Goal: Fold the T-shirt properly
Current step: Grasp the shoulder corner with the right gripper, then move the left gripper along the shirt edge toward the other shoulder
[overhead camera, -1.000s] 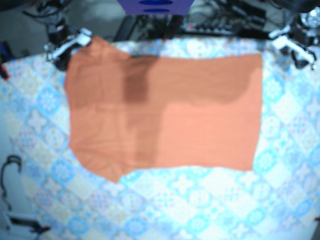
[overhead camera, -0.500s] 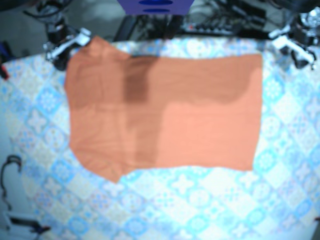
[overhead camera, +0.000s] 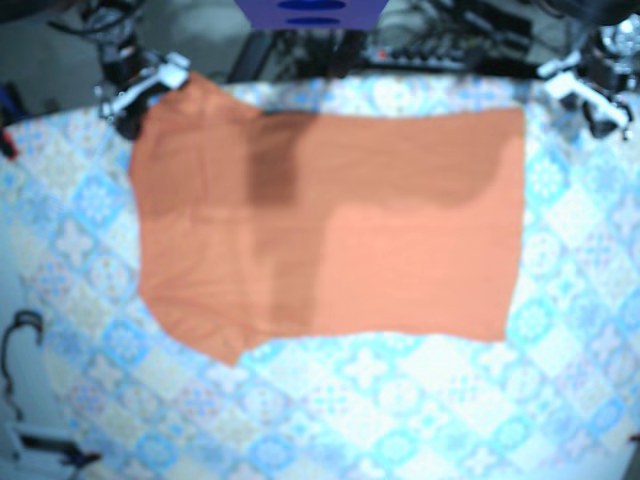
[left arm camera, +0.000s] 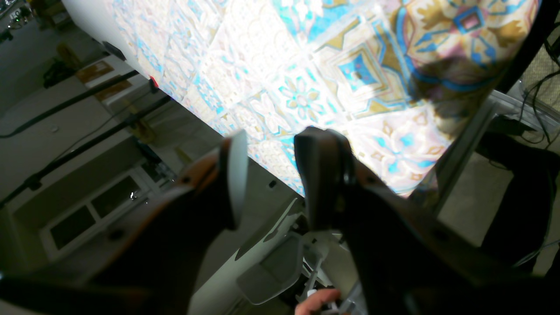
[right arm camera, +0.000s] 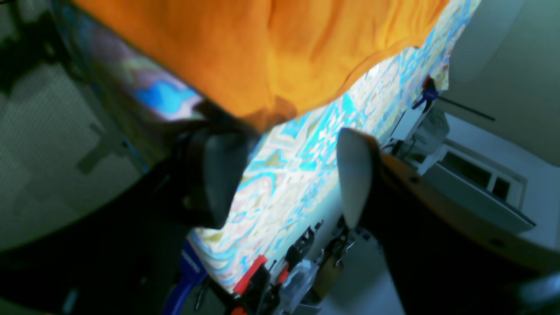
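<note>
Across the middle of the patterned cloth (overhead camera: 380,420) the orange shirt (overhead camera: 400,230) lies flat. From above it reads as a wide block, with a straight side on the view's right and an uneven, pointed near corner on the view's left. A darker upright band and a darker strip along the far part are shadows on the shirt. The base view is blurred, so finer creases cannot be made out.

The shirt's far corner on the view's left reaches up to the right gripper (overhead camera: 138,92), which sits at that corner by the cloth's far edge. The right wrist view shows this claw spread wide with nothing between its fingers. A rounded bit of the shirt's hem hangs just beside the dark finger (right arm camera: 218,175), and I cannot tell whether they touch. The pale finger (right arm camera: 352,175) stands apart from the shirt, in front of bare cloth. Red and blue clamps (right arm camera: 251,275) sit at the cloth's edge beyond.

The left gripper (overhead camera: 590,100) is at the far corner on the base view's right, near the shirt's straight side but off it. Its wrist view shows the claw parted by a narrow gap and empty, held at the cloth's edge with pattern and floor behind it.
</note>
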Motion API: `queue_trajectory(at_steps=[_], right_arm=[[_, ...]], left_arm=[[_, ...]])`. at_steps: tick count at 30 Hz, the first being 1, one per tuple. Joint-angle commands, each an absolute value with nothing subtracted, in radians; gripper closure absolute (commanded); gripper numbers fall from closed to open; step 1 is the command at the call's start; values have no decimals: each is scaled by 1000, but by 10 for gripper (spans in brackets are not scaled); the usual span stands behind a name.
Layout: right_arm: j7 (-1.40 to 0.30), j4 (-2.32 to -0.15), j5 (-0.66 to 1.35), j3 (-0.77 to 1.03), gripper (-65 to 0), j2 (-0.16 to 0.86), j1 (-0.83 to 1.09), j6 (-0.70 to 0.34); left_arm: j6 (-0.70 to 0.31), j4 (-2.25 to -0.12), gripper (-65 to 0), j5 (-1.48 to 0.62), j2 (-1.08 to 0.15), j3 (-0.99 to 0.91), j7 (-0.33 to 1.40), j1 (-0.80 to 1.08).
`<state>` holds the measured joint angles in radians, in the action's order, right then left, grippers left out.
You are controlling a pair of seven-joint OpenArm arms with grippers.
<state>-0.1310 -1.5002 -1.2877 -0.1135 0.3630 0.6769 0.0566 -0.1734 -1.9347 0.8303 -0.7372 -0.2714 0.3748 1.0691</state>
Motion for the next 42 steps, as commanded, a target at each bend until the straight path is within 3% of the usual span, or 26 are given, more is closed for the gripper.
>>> queue_trajectory(at_steps=[1,9,18,32,38,42], right_arm=[[-107,-1517,-1290,-116,-370,367,687,56],[-107,-1515,-1290,-143,-352,367,685,56],[-107,-1506,-1290,-143,-7,367,679,54],[-107,-1504,-1290,-143,-2,367,679,54],[-134,-1504,-1290,-143,-2,367,679,54],[-136,-1506,-1290,-143,-2,367,679,54]], left_arm=[[-159,-1943,-225,832,-750,-283,383,1076],[-159,-1943,-225,832,-750,-283,383,1076],[-159,-1942,-225,832,-748,-283,383,1075],[-159,-1821,-232,831,-745,-174,383,1015],[-159,-1713,-373,831,-743,-77,383,908],[-159,-1659,-379,831,-743,-18,383,842]])
